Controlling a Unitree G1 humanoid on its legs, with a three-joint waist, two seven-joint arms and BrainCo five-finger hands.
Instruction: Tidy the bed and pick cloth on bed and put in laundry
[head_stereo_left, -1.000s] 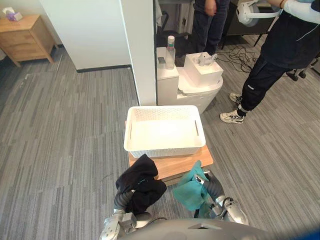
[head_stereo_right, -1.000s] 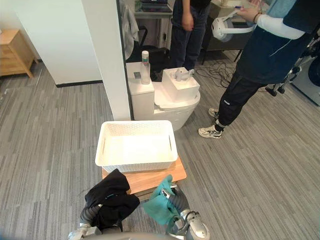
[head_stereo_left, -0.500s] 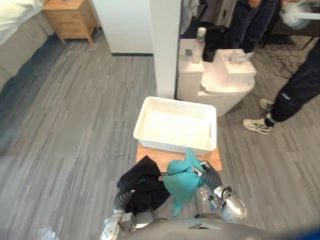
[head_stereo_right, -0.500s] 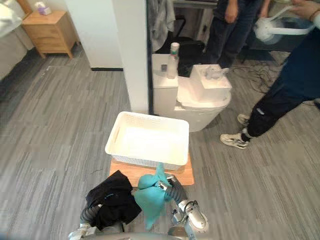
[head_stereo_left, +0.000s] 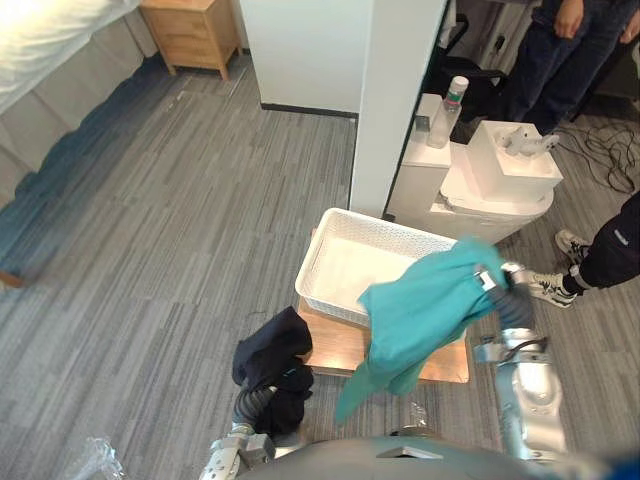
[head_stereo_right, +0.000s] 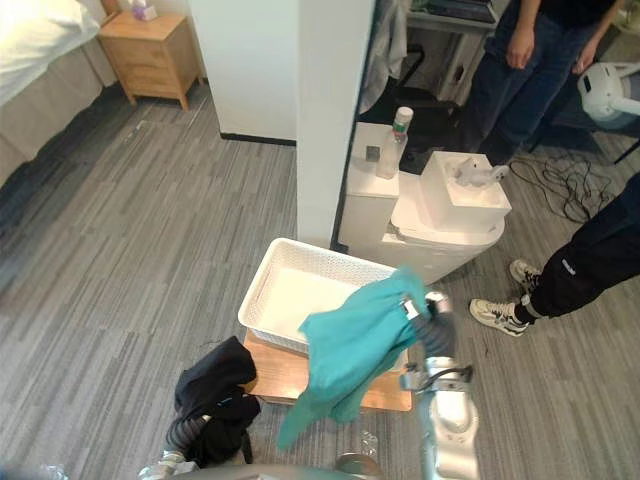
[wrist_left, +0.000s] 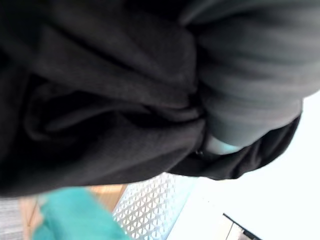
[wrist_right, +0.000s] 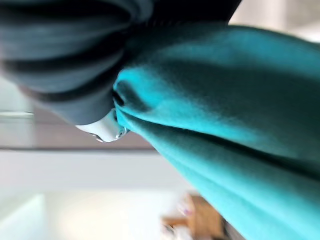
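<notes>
Two cloths off bed, neither in basket yet. Left hand (wrist_left: 250, 95) low beside board (head_stereo_left: 330, 345), buried in black cloth (head_stereo_left: 272, 358); grip closed on it. Basket (head_stereo_left: 322, 250) sits on board. Teal cloth (head_stereo_left: 420, 312), a second ago bunched low near me, now swung up over basket's near right part, tail hanging past board. Right hand (head_stereo_left: 503, 290) clenched on it by right rim. My read: teal ready to release, black follows.

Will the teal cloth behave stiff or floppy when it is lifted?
Likely floppy: the teal cloth drapes in loose folds over the white basket, its tail dangling. Probably light too, since it looks thin.
</notes>
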